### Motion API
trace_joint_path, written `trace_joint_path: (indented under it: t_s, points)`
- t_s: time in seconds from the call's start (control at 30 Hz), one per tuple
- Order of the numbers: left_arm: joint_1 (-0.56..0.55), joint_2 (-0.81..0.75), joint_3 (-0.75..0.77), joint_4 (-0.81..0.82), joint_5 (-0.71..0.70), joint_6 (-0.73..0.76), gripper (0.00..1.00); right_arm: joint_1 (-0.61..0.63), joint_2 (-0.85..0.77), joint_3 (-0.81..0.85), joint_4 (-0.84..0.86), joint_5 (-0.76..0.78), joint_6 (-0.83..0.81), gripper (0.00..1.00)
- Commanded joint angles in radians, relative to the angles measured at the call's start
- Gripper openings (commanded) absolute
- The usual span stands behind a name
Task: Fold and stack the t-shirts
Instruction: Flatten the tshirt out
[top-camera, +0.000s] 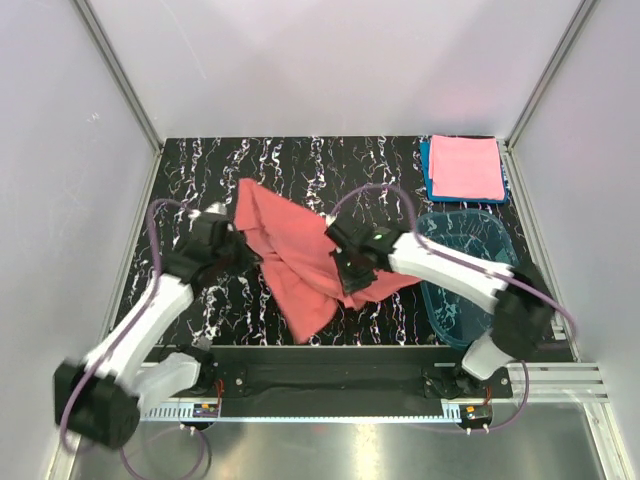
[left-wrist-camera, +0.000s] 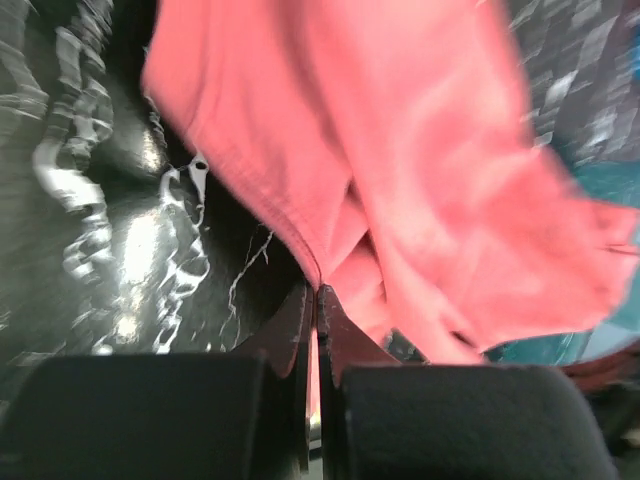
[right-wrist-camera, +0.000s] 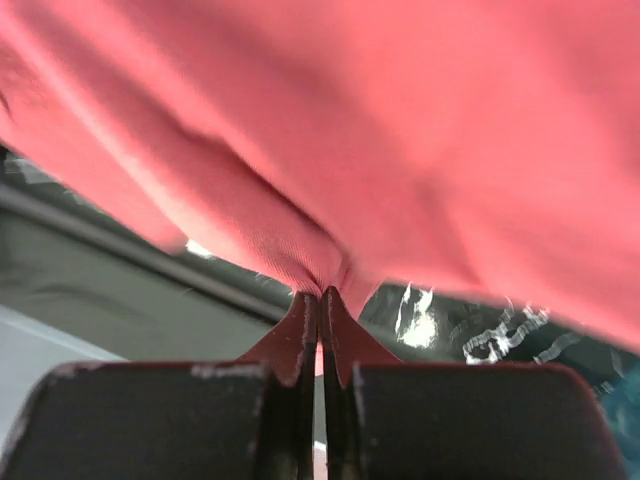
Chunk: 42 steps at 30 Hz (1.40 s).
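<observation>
A salmon-red t-shirt (top-camera: 300, 255) hangs crumpled between my two grippers above the middle of the black marbled table (top-camera: 200, 165). My left gripper (top-camera: 243, 240) is shut on the shirt's left edge; the left wrist view shows the cloth (left-wrist-camera: 400, 150) pinched at its tips (left-wrist-camera: 318, 292). My right gripper (top-camera: 345, 262) is shut on the shirt's right side; the right wrist view shows the cloth (right-wrist-camera: 350, 120) pinched at its tips (right-wrist-camera: 320, 293). A folded pink t-shirt (top-camera: 466, 166) lies on a folded blue one (top-camera: 428, 172) at the back right corner.
A clear blue plastic tub (top-camera: 465, 270) stands at the right, under my right arm. White walls enclose the table on the left, back and right. The black front rail (top-camera: 320, 375) runs between the arm bases.
</observation>
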Motion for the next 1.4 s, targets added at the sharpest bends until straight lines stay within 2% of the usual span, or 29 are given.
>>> trace_joint_path:
  t_s: [0.0, 0.13, 0.2, 0.3, 0.4, 0.43, 0.5, 0.53, 0.57, 0.6, 0.63, 0.67, 0.7, 0.73, 0.77, 0.8, 0.83, 0.87, 0.9, 0.93, 0.97, 1.0, 1.03, 1.1, 1.13, 1.2, 1.27, 1.33, 1.37]
  points:
    - [0.01, -0.269, 0.104, -0.233, -0.188, 0.054, 0.0, 0.002, -0.225, 0.147, -0.116, 0.115, 0.031, 0.0]
    - [0.01, -0.495, 0.27, -0.419, -0.288, 0.075, 0.0, 0.002, -0.367, 0.233, -0.157, 0.081, 0.071, 0.0]
    - [0.01, -0.576, 0.339, -0.441, -0.305, 0.097, 0.0, 0.002, -0.426, 0.288, -0.165, 0.072, 0.097, 0.0]
    - [0.01, -0.6, 0.475, -0.435, -0.327, 0.137, 0.0, 0.002, -0.454, 0.372, -0.167, 0.092, 0.115, 0.0]
    - [0.01, -0.532, 0.603, -0.418, -0.359, 0.17, 0.0, -0.006, -0.406, 0.452, -0.162, 0.177, 0.09, 0.0]
    - [0.01, -0.455, 0.633, -0.392, -0.359, 0.18, 0.0, -0.062, -0.35, 0.465, -0.165, 0.188, 0.051, 0.0]
    - [0.01, -0.361, 0.7, -0.344, -0.357, 0.219, 0.0, -0.18, -0.279, 0.498, -0.171, 0.111, 0.031, 0.0]
    - [0.01, -0.298, 0.721, -0.333, -0.367, 0.226, 0.0, -0.241, -0.224, 0.482, -0.106, 0.06, 0.02, 0.0]
    - [0.01, -0.182, 0.767, -0.321, -0.379, 0.23, 0.0, -0.376, -0.19, 0.457, -0.078, -0.035, 0.026, 0.0]
    - [0.015, -0.105, 0.796, -0.306, -0.406, 0.23, 0.0, -0.439, -0.152, 0.446, -0.044, -0.087, 0.033, 0.0]
    - [0.028, -0.034, 0.83, -0.306, -0.41, 0.221, 0.05, -0.488, -0.059, 0.445, 0.006, -0.124, 0.033, 0.1]
    - [0.071, 0.112, 0.868, -0.294, -0.399, 0.218, 0.22, -0.559, -0.003, 0.493, 0.007, -0.146, 0.016, 0.46]
    - [0.096, 0.187, 0.925, -0.268, -0.367, 0.215, 0.47, -0.573, 0.054, 0.53, -0.005, -0.132, -0.007, 0.6]
    - [0.125, 0.26, 0.978, -0.283, -0.35, 0.201, 0.58, -0.585, 0.174, 0.588, -0.097, -0.12, -0.06, 0.74]
    - [0.166, 0.419, 1.032, -0.298, -0.336, 0.2, 0.57, -0.592, 0.233, 0.73, -0.17, -0.087, -0.09, 0.8]
    - [0.176, 0.481, 1.137, -0.307, -0.327, 0.239, 0.6, -0.592, 0.273, 0.773, -0.249, -0.054, -0.111, 0.8]
    - [0.182, 0.555, 1.201, -0.341, -0.328, 0.249, 0.64, -0.593, 0.307, 0.79, -0.266, -0.04, -0.136, 0.8]
    - [0.189, 0.612, 1.264, -0.379, -0.331, 0.262, 0.74, -0.593, 0.307, 0.793, -0.28, -0.019, -0.142, 0.81]
    - [0.189, 0.697, 1.375, -0.457, -0.339, 0.291, 0.77, -0.587, 0.297, 0.773, -0.277, -0.01, -0.147, 0.81]
    - [0.186, 0.712, 1.387, -0.493, -0.354, 0.292, 0.79, -0.586, 0.245, 0.74, -0.259, -0.01, -0.145, 0.8]
    - [0.186, 0.704, 1.355, -0.501, -0.357, 0.295, 0.8, -0.583, 0.214, 0.647, -0.237, -0.04, -0.147, 0.8]
    - [0.186, 0.628, 1.296, -0.452, -0.335, 0.299, 0.8, -0.578, 0.183, 0.594, -0.211, -0.054, -0.15, 0.78]
    - [0.186, 0.585, 1.119, -0.412, -0.313, 0.296, 0.8, -0.563, 0.133, 0.551, -0.184, -0.066, -0.147, 0.77]
    - [0.183, 0.469, 0.938, -0.3, -0.215, 0.28, 0.79, -0.532, 0.088, 0.425, -0.167, -0.069, -0.151, 0.74]
    - [0.173, 0.365, 0.754, -0.275, -0.184, 0.27, 0.77, -0.471, 0.047, 0.379, -0.157, -0.062, -0.162, 0.73]
    - [0.137, 0.275, 0.589, -0.234, -0.115, 0.234, 0.71, -0.41, 0.01, 0.247, -0.122, -0.052, -0.167, 0.72]
    - [0.029, 0.142, 0.382, -0.211, -0.083, 0.208, 0.7, -0.34, -0.036, 0.117, -0.087, -0.063, -0.142, 0.7]
    - [-0.104, 0.036, 0.275, -0.212, -0.106, 0.12, 0.73, -0.311, -0.072, 0.034, -0.007, -0.088, -0.1, 0.66]
    - [-0.139, -0.001, 0.162, -0.211, -0.106, 0.038, 0.75, -0.294, -0.075, -0.03, 0.008, -0.092, -0.087, 0.65]
